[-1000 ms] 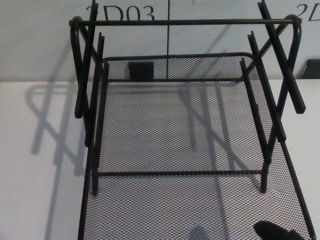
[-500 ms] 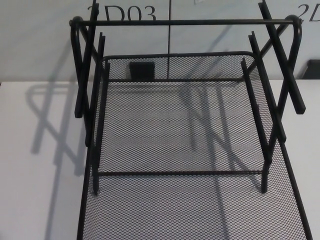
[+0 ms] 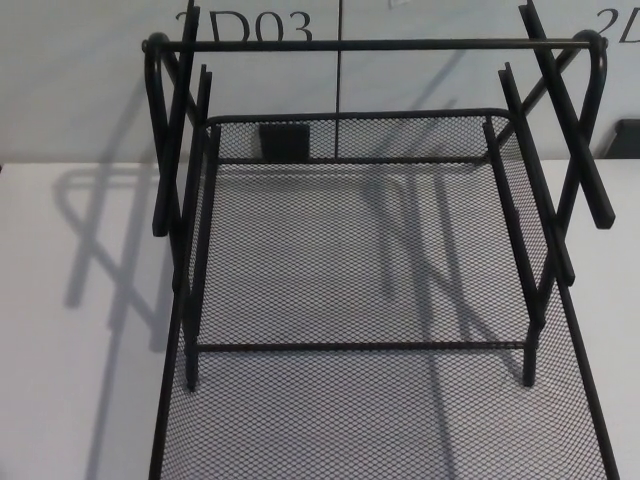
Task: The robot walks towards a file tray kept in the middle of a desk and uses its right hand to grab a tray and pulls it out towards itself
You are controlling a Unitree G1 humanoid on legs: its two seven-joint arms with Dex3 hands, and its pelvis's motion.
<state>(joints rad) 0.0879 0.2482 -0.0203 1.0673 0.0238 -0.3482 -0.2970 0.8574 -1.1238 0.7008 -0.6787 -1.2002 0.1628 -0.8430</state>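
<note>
black mesh tray [image 3: 360, 420], white desk [image 3: 60, 330], grey wall [image 3: 80, 80]

File tray [image 3: 360, 260]: black wire mesh with an open diamond weave, metal by appearance, matt with no bright glints. Its rim is a thin solid rod of the same dark finish. Frame [image 3: 370, 44]: black metal bars and round rods, smooth, painted or coated, a faint sheen along the top rail. Desk [image 3: 70, 360]: white, smooth and matt, taking soft shadows; material cannot be told. Wall panel [image 3: 90, 80] behind: pale grey, flat, matt, carrying dark printed characters. Small black block [image 3: 282, 138] behind the mesh: dull, unidentifiable material.
</note>
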